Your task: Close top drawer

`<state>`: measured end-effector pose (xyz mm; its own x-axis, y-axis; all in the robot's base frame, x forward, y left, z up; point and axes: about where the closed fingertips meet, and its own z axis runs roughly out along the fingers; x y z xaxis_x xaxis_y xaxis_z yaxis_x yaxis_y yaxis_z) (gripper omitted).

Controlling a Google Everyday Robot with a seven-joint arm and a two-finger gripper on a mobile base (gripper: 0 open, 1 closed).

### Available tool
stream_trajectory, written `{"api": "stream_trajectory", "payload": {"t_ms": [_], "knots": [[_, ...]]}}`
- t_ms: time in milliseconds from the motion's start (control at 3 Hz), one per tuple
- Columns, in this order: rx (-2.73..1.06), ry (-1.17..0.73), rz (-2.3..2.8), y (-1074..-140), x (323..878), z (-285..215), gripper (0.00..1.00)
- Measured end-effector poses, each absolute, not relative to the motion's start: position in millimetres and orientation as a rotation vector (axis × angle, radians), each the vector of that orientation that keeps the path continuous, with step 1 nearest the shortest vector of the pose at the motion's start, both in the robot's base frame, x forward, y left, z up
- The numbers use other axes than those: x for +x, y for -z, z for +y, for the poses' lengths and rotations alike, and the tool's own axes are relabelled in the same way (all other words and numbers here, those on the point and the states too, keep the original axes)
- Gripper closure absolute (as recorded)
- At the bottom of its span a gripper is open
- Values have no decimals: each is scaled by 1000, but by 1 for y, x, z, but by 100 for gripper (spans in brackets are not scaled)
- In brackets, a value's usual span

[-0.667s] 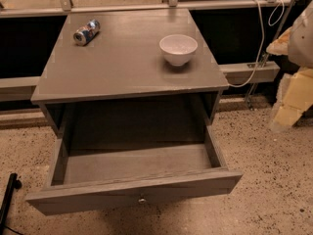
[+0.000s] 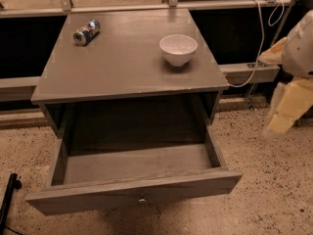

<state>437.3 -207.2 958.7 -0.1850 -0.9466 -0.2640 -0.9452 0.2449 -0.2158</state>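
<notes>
The top drawer [image 2: 137, 192] is a grey wood-grain box pulled far out of the cabinet toward me. Its inside is bare. Its broad flat front faces the lower edge, with a small round metal knob [image 2: 142, 199] at centre. The cabinet top [image 2: 122, 67] is above it. My gripper [image 2: 288, 111] hangs at the far right, off to the side of the cabinet and above the floor, well apart from the drawer. It shows as pale yellowish blocks under a white arm.
A white bowl [image 2: 178, 48] stands on the cabinet top at right. A soda can [image 2: 86, 32] lies on its side at the back left. A white cable [image 2: 258, 43] hangs at the right. A black object [image 2: 7, 199] is at the lower left on the speckled floor.
The arm and gripper at the right have shifted slightly. The drawer stays pulled out as before.
</notes>
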Motion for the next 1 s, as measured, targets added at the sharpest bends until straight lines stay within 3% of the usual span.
{"api": "stream_trajectory", "payload": {"t_ms": [667, 1000], "knots": [[-1933, -319, 1765, -887, 413, -116, 0], [-2004, -296, 1661, -890, 411, -111, 0]]}}
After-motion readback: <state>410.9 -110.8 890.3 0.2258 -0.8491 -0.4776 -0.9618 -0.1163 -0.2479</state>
